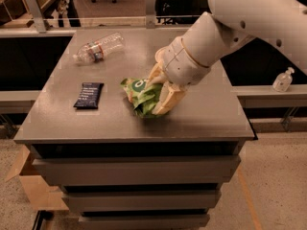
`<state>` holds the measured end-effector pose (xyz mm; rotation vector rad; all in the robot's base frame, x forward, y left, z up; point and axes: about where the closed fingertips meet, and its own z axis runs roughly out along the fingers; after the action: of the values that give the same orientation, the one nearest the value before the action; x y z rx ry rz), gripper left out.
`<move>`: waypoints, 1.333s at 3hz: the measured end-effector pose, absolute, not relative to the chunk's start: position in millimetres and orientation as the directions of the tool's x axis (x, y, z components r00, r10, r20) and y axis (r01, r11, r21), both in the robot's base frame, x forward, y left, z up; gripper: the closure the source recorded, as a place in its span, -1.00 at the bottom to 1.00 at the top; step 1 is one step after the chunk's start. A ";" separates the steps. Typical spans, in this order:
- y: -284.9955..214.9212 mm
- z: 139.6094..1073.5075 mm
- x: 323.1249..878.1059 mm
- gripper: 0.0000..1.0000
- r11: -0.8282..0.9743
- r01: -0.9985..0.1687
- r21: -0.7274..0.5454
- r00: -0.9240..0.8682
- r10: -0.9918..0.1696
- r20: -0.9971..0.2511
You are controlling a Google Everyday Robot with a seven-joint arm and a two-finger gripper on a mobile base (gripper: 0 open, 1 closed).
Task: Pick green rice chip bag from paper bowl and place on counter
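On the floor at the far left, a cardboard box (23, 178) sits tucked against the lower drawer tiers. Above them the counter (206, 116) is a matte grey top. Near its far left corner a clear plastic bottle (97, 47) lies on its side. Closer to the left edge and about halfway back lies a flat dark snack bar wrapper (88, 95), with bare surface all around it.

At the middle of the top, the green rice chip bag (140, 96) is crumpled and lies between the two opening tan fingers (171, 99) of the gripper (155, 97). It sits very low, but whether it touches the surface cannot be told. The white arm (216, 37) comes in from over the far right corner.

The front strip and the whole right side of the top are bare. Beyond the right edge, a small pump bottle (283, 79) stands on a low ledge (266, 91), with speckled floor (276, 186) below.
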<state>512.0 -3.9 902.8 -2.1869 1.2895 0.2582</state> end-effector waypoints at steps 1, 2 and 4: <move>-2.8 903.3 511.1 0.16 -0.366 -0.848 -0.384 0.516 -0.736 -0.438; -1.6 904.0 510.2 -0.28 -0.368 -0.846 -0.385 0.518 -0.735 -0.437; 0.7 905.2 508.2 -1.00 -0.373 -0.844 -0.386 0.523 -0.734 -0.434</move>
<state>508.2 0.7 905.2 -2.1959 1.2783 0.2532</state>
